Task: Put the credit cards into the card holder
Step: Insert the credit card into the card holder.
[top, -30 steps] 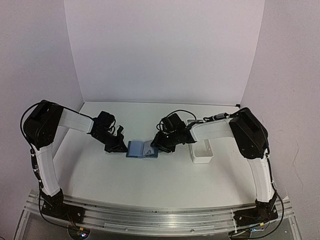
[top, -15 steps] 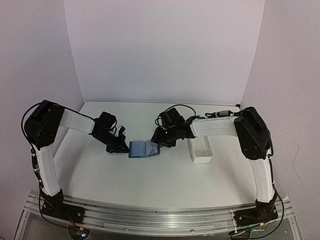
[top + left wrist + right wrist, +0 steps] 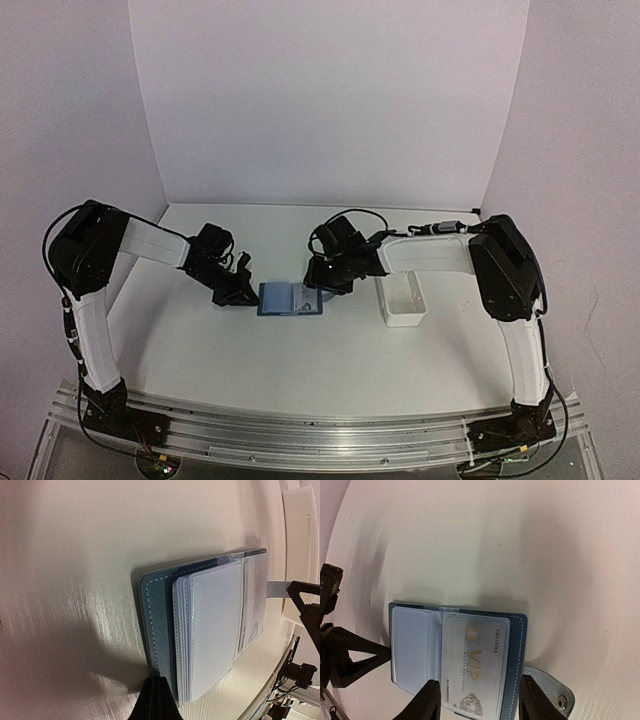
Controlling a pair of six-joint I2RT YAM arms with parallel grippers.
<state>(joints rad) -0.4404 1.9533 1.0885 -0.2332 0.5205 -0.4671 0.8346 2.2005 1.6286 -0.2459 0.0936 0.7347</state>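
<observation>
— Blue item between the arms?
— Card holder [image 3: 291, 298], lying open on the table [image 3: 300, 370], left of the white tray [image 3: 404, 320]. One credit card [image 3: 476, 672], marked VIP, sits in a clear sleeve of its right half.
— And the grippers?
— Left gripper [image 3: 240, 293]: closed, tips at the holder's left edge. Right gripper [image 3: 480, 702]: fingers parted, above the card, one to either side, gripping nothing.

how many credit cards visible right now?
1: the VIP card sits in a clear sleeve of the open card holder. More may be hidden in other sleeves or in the white tray.
</observation>
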